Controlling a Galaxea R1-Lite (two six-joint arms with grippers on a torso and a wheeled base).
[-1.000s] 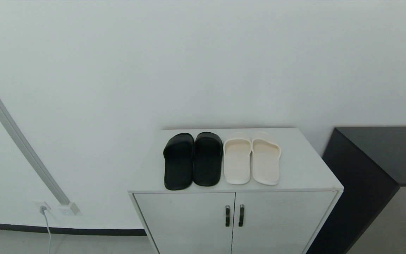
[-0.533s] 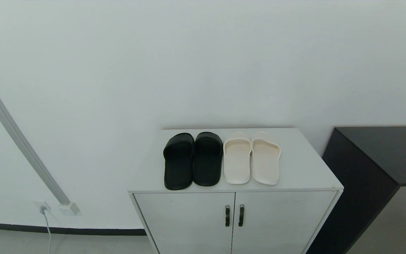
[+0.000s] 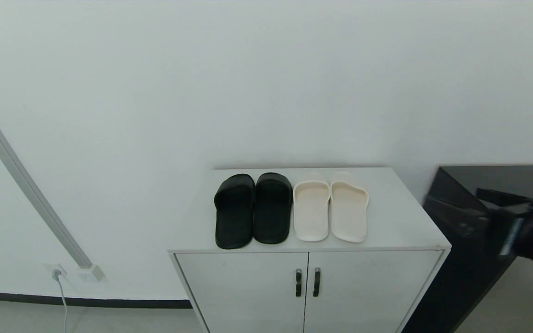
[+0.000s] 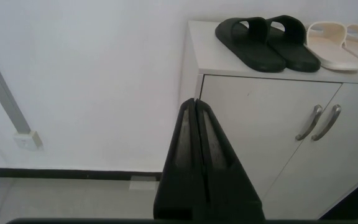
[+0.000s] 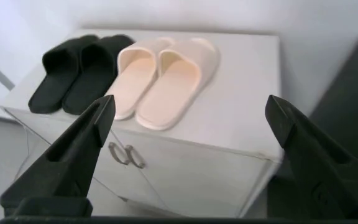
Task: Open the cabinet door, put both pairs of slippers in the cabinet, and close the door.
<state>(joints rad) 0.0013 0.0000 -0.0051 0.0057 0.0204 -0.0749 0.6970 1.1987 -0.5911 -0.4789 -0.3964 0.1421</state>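
A pair of black slippers [image 3: 252, 210] and a pair of cream slippers [image 3: 330, 207] lie side by side on top of the white cabinet [image 3: 400, 217]. Its two doors are shut, with two dark handles [image 3: 307, 282] at the middle seam. My right gripper [image 3: 451, 203] hovers blurred to the right of the cabinet, about level with its top. In the right wrist view it [image 5: 190, 106] is open wide, facing the cream slippers [image 5: 166, 78] and black slippers [image 5: 79, 71]. My left gripper [image 4: 195, 102] is shut and empty, low and left of the cabinet doors' handles [image 4: 319, 122].
A black piece of furniture [image 3: 502, 180] stands close against the cabinet's right side. On the left wall are a slanted cable duct [image 3: 16, 171] and a socket with a cord [image 3: 56, 274] near the floor. The wall rises right behind the cabinet.
My right arm has come into the head view from the right edge, beside the cabinet. The slippers and the doors have not moved.
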